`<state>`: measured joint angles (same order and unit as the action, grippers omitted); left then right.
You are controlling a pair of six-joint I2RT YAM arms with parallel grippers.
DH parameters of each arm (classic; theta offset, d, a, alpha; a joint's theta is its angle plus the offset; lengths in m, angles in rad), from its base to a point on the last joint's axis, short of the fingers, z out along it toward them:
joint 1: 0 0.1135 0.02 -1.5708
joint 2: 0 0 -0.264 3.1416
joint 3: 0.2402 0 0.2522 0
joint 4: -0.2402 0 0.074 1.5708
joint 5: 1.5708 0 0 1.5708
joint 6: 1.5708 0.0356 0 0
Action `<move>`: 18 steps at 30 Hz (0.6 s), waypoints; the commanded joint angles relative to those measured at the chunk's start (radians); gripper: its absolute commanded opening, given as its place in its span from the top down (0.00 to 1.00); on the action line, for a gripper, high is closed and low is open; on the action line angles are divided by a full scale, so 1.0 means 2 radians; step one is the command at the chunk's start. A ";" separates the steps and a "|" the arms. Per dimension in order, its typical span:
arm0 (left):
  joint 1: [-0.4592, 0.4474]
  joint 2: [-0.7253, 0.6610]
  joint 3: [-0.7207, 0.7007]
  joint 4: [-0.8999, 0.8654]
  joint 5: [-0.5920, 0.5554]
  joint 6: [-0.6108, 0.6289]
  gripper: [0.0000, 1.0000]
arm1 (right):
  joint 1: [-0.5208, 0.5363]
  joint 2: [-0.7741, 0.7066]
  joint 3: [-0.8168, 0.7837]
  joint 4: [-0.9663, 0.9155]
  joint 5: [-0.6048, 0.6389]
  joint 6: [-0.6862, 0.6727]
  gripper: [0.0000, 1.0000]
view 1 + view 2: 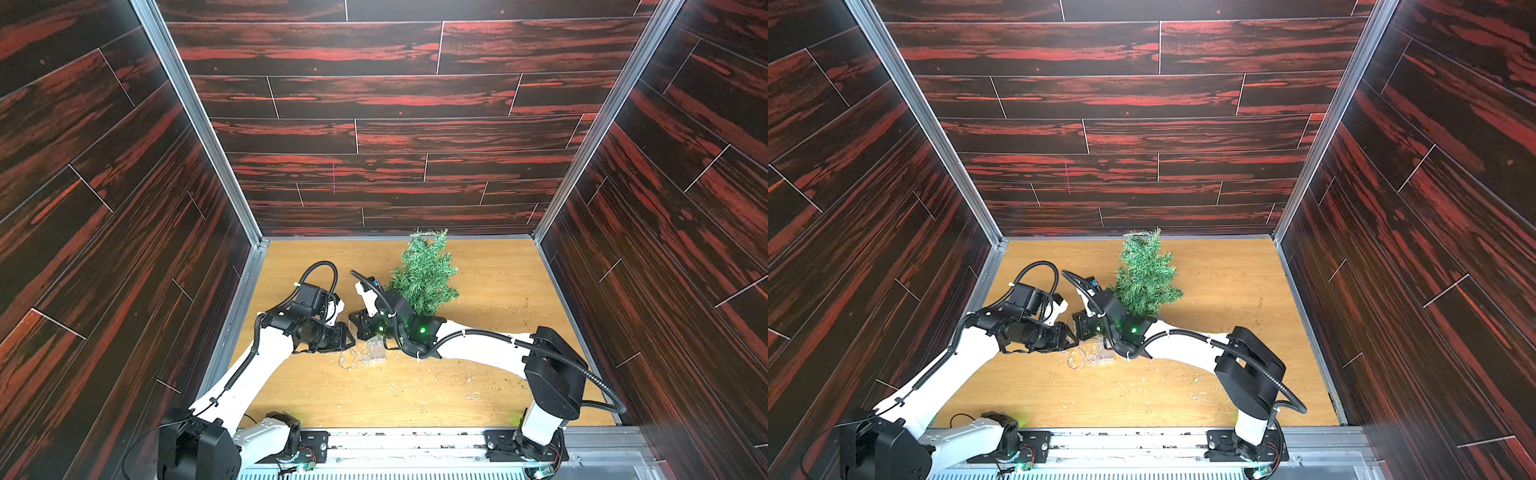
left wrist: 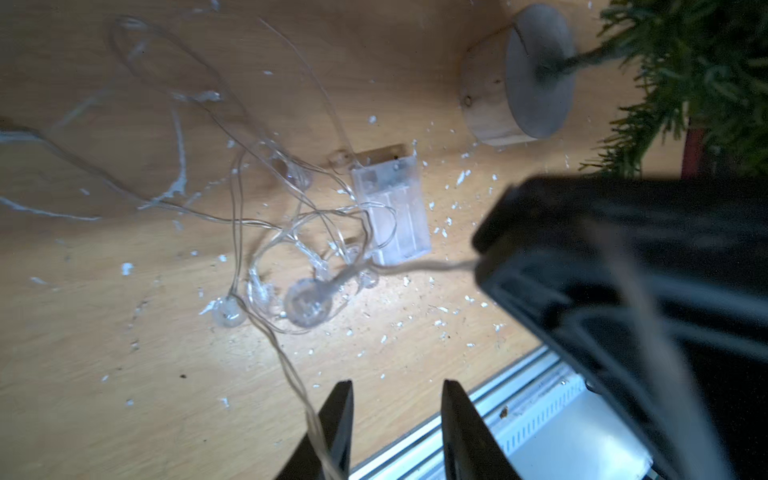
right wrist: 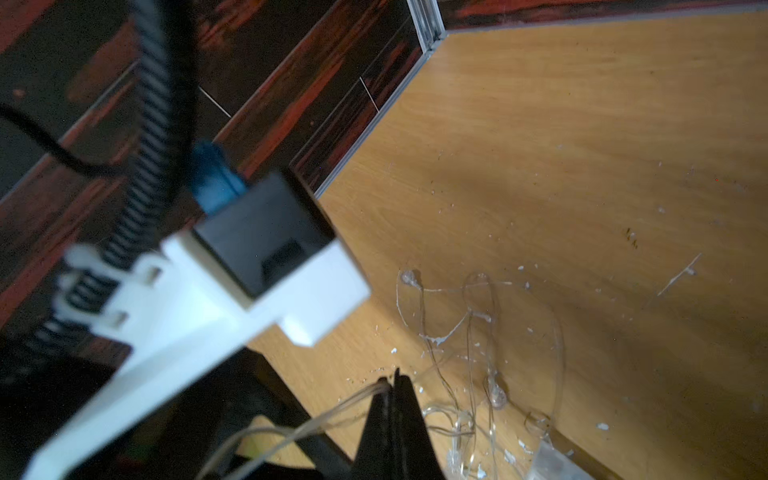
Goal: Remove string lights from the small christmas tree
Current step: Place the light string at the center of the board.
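The lights (image 1: 360, 354) lie in a loose heap on the counter (image 1: 498, 291), in front of the tree (image 1: 426, 270) and between the two sets of jaws. The battery box (image 2: 390, 212) sits on the side of the heap toward the tree's base (image 2: 515, 79). The right jaws are pinched shut on one strand that leads down into the heap. The left jaws stand partly apart with nothing between them, though a strand crosses the outside of one finger (image 2: 336, 415). Most of the wire looks to be off the branches. A pale arc at the bent tip (image 1: 428, 233) may be a last loop or only the tip; I cannot tell. The held strand is best drawn low and slowly away from the tree, since the tangle could tighten or drag the light box along. The left jaws should either take that crossing strand properly or back off it, so it does not snag. The two wrists are near each other, and the right arm (image 1: 478, 345) lies across the front of the tree's foot, so a careless swing could topple it. Pale scraps (image 1: 432, 376) litter the counter but block nothing.
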<state>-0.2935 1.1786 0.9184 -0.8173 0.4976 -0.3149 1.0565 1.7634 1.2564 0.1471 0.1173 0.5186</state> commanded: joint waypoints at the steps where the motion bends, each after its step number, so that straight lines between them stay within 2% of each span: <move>1: 0.003 -0.011 0.008 -0.007 0.038 0.018 0.61 | -0.012 -0.009 0.029 -0.026 0.008 0.002 1.00; 7: 0.003 -0.031 0.019 -0.007 0.026 0.017 0.60 | -0.031 0.004 0.031 -0.045 -0.011 0.027 1.00; 18: 0.023 -0.050 0.056 -0.023 -0.088 0.000 0.54 | -0.031 -0.023 -0.009 -0.061 0.004 0.039 1.00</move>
<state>-0.2649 1.1290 0.9779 -0.8036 0.3767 -0.3233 1.0256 1.7542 1.2812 0.0906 0.0338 0.5690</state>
